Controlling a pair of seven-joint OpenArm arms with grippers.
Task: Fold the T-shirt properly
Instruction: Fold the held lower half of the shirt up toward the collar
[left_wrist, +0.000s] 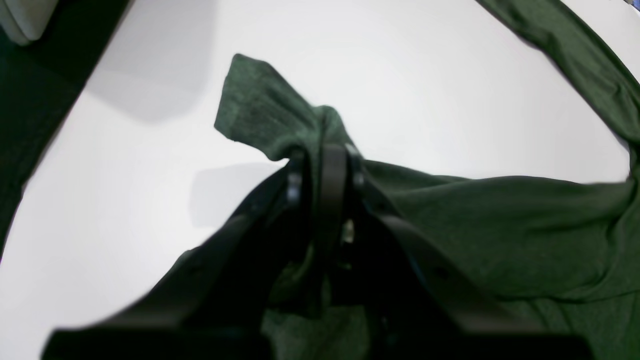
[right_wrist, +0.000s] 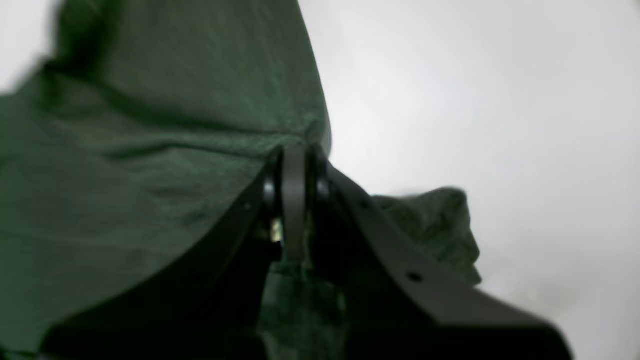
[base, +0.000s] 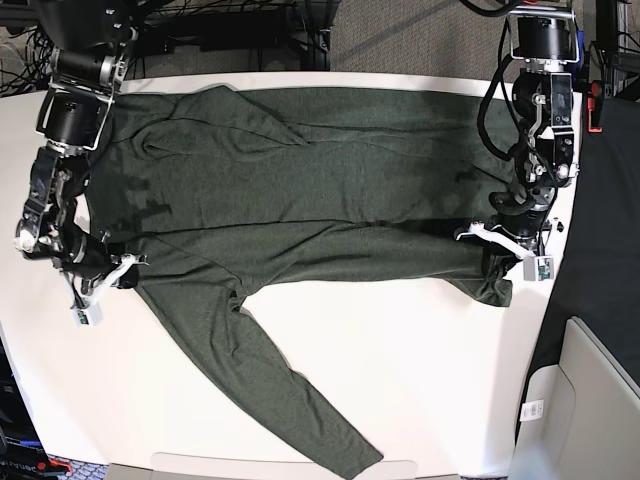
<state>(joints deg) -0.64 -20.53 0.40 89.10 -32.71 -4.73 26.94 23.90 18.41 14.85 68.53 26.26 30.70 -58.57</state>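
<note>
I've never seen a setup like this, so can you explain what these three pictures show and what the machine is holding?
This is a robot with two arms at a white table. One picture looks down from above; the other two come from small cameras mounted on each wrist, looking along the tool. Spread across the table is a dark green long-sleeved T-shirt, one sleeve trailing toward the near edge. The left tool is shut on the shirt's fabric at one side, a bit of cloth poking out past it. The right tool is shut on the fabric at the opposite side. Both arms grip the shirt's edges.
</note>
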